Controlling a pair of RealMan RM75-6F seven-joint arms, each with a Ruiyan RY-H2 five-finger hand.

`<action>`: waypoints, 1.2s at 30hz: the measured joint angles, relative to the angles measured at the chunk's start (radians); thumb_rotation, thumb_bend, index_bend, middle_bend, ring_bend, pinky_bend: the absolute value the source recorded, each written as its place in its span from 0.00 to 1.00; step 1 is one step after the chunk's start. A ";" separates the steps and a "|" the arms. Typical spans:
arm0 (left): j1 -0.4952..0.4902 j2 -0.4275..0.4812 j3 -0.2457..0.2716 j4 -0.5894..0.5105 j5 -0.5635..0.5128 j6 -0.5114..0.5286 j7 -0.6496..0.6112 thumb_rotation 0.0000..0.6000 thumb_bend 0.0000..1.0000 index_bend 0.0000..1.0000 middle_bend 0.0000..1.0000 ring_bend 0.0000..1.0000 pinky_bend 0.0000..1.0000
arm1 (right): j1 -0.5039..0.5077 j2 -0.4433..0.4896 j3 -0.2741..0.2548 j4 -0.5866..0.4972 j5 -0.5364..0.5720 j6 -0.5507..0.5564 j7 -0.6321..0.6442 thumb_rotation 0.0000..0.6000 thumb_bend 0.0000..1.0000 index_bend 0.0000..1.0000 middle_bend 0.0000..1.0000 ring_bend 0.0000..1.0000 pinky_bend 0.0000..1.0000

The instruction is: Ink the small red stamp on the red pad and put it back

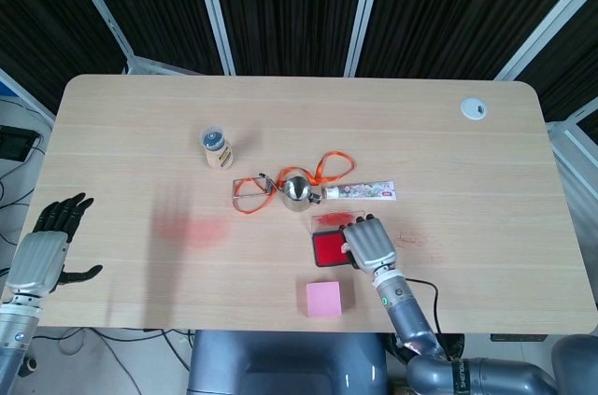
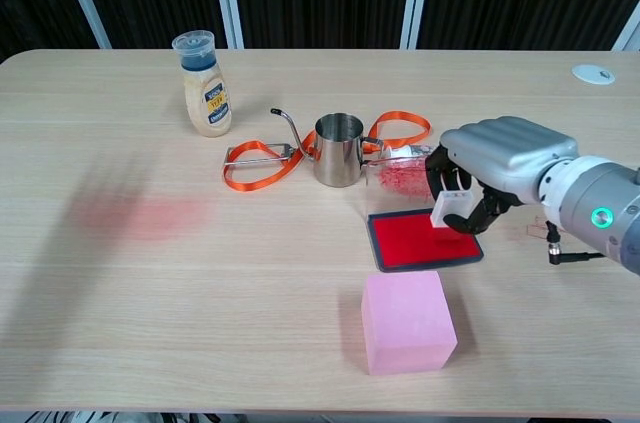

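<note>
The red ink pad (image 2: 420, 241) lies in a dark frame near the table's front middle, also seen as the pad (image 1: 327, 248) in the head view. My right hand (image 2: 495, 163) hovers over the pad's right part and holds the small stamp (image 2: 450, 212), whose white body shows between the fingers while its red base sits at the pad's surface. From above, the right hand (image 1: 368, 242) covers the pad's right half and hides the stamp. My left hand (image 1: 47, 246) hangs off the table's left front edge with fingers spread and nothing in it.
Behind the pad stand a steel pitcher (image 2: 337, 149), an orange ribbon (image 2: 262, 165), a clear lid smeared red (image 2: 405, 175) and a tube (image 1: 361, 192). A sauce bottle (image 2: 204, 83) stands at the back left. A pink block (image 2: 405, 322) sits just in front of the pad. Red scribbles (image 1: 414, 242) mark the table right of the pad.
</note>
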 measured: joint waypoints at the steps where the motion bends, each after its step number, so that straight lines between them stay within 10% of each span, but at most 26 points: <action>1: 0.000 0.001 0.000 0.000 0.001 0.000 -0.002 1.00 0.04 0.00 0.00 0.00 0.00 | 0.002 -0.006 -0.001 0.006 0.001 0.001 0.001 1.00 0.61 0.75 0.60 0.43 0.39; 36: -0.007 0.009 0.003 -0.008 -0.003 -0.016 -0.019 1.00 0.04 0.00 0.00 0.00 0.00 | 0.028 -0.117 -0.017 0.135 0.051 0.010 0.066 1.00 0.62 0.77 0.61 0.43 0.39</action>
